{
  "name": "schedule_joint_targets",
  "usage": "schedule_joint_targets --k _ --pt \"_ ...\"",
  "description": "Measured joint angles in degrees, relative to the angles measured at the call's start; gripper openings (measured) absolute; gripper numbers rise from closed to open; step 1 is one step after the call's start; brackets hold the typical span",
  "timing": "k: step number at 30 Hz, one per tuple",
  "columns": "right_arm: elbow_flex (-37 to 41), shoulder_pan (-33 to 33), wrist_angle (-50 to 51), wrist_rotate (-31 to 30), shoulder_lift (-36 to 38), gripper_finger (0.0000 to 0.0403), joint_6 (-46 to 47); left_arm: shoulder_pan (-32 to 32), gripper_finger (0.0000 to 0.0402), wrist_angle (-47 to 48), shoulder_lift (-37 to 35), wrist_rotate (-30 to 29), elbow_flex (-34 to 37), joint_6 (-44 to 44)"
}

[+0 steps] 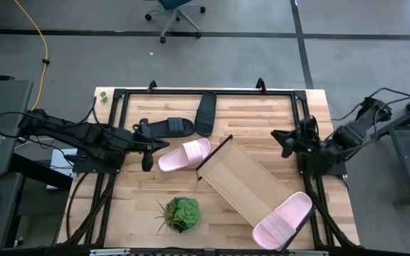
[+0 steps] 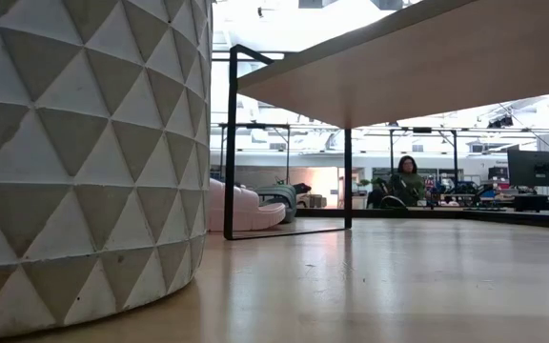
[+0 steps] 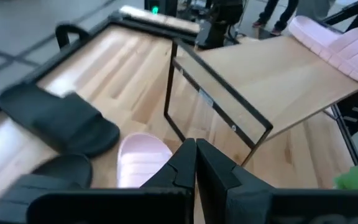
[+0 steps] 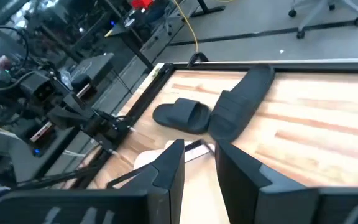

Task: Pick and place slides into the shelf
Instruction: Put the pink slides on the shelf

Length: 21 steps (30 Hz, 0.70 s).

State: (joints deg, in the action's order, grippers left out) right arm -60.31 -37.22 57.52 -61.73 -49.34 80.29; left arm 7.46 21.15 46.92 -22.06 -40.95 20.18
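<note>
The shelf (image 1: pixel 244 186) is a light-wood board on a thin black frame, lying diagonally mid-table. One pale pink slide (image 1: pixel 283 219) lies on the shelf's near right end. The second pink slide (image 1: pixel 184 154) rests sole down on the table by the shelf's far left end. Two black slides (image 1: pixel 166 128) (image 1: pixel 205 114) lie on the table beyond it. My left gripper (image 1: pixel 147 162) (image 3: pixel 196 155) is shut, beside and above the table's pink slide (image 3: pixel 140 163), touching nothing. My right gripper (image 1: pixel 285 142) (image 4: pixel 199 158) is open, over the table right of the shelf's far end.
A green plant (image 1: pixel 180 213) in a white faceted pot (image 2: pixel 84 152) stands near the table's near edge, left of the shelf. A black metal frame (image 1: pixel 191 91) runs along the table's edges. In the room beyond sits a person (image 2: pixel 408 181).
</note>
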Motion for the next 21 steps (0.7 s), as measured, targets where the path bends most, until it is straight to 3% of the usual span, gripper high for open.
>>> schedule_joint_targets --k 5,13,21 --pt "0.0 3.56 -0.71 0.7 5.14 0.0082 -6.47 0.0 0.0001 -0.63 2.52 -0.25 0.0 5.74" --pt "0.0 7.91 -4.24 4.95 12.5 0.0082 -18.72 0.0 0.0 1.47 3.68 -4.2 0.04 25.35" --pt "0.0 10.95 -5.52 7.19 13.65 0.0082 -22.91 -0.05 0.0 6.68 7.22 -6.3 0.0 35.27"
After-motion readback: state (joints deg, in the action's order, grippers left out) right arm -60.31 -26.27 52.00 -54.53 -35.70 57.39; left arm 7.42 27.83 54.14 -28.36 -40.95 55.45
